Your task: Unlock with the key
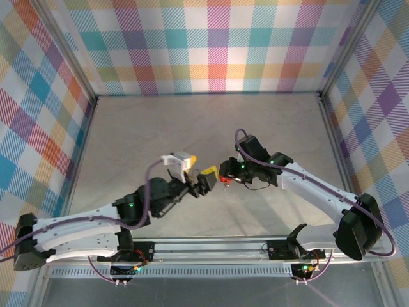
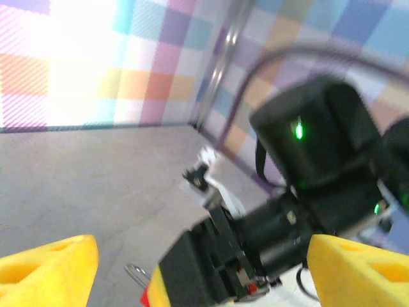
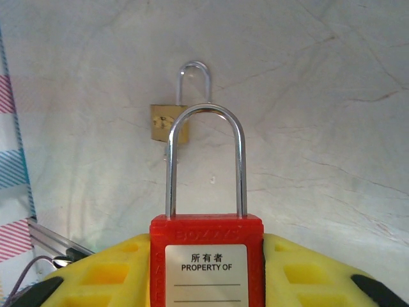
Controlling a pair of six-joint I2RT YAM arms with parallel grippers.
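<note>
Grey table (image 1: 160,128), plaid walls (image 1: 217,45); right gripper (image 1: 225,171) clamps red padlock (image 3: 206,256), three o'clock of wide-spread left gripper (image 1: 207,178).

Top ext.: high, from behind, looks down on whole table (image 1: 204,128). L wrist: close, faces right arm (image 2: 319,153). R wrist: close on red padlock (image 3: 206,256), bottom centre; top view shares it (image 1: 224,180).

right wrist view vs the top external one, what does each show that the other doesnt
Right wrist: a small brass padlock lying on the table beyond, and the PROPERTY OF label. Top external: the left arm and right arm whole, the left gripper open. Shared: the red padlock between the yellow fingers of the right gripper.
</note>
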